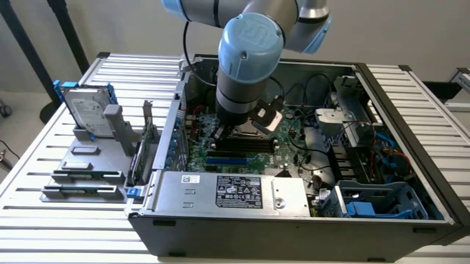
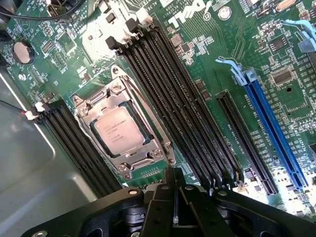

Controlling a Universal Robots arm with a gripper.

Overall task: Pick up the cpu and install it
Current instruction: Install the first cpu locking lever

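End effector (image 2: 174, 195) fingers pressed together, holding nothing, hovering over the motherboard (image 2: 276, 54) just beside the RAM slots (image 2: 187, 103). cpu (image 2: 117, 129) already sits in its socket, framed by the metal retention bracket (image 2: 123, 136). Looks like the seating step is done; judging by this, securing remains. In the exterior view the arm hides the socket; whether the bracket is latched is hard to tell.

DELL logo – white, on green motherboard (image 2: 207, 74); other print unreadable.
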